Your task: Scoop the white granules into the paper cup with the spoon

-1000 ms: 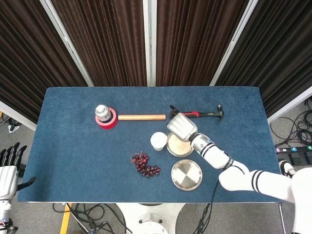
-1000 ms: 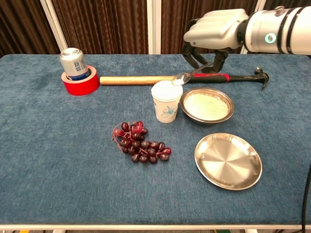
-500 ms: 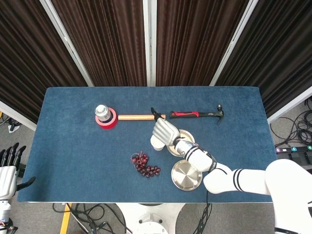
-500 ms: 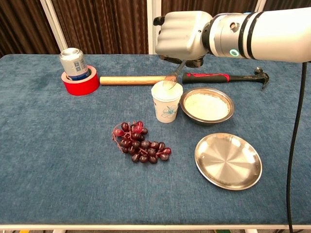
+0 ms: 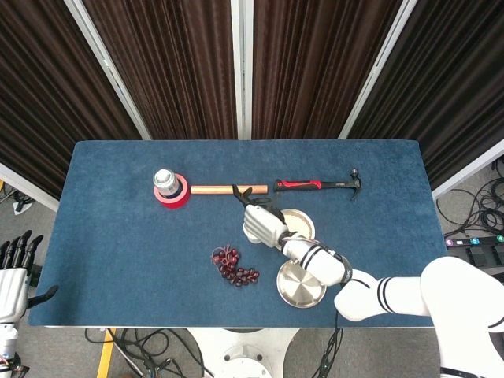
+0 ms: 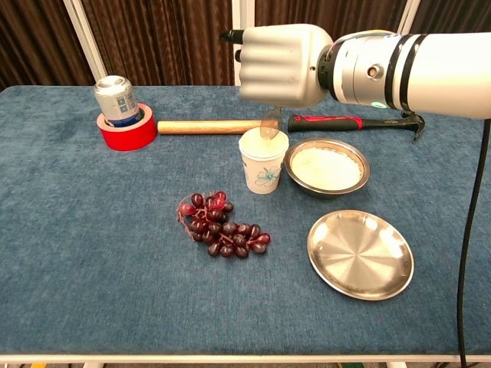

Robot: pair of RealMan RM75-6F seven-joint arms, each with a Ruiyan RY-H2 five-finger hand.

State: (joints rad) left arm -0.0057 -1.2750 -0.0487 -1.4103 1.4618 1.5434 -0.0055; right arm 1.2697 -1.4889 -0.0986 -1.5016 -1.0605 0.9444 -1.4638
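From the head view, the right hand [image 5: 264, 223] covers the paper cup [image 5: 250, 234], beside the round metal bowl [image 5: 303, 221] of pale granules, while the left hand [image 5: 13, 276] rests off the table's left edge, fingers straight and apart. In the chest view, the right hand [image 6: 284, 65] grips the spoon [image 6: 271, 125], its shiny bowl tilted down at the rim of the white flower-printed paper cup [image 6: 262, 163]; white granules [image 6: 326, 166] fill the bowl [image 6: 328, 186] just right of it, and a smooth, shallow steel plate [image 6: 360, 254] lies nearer.
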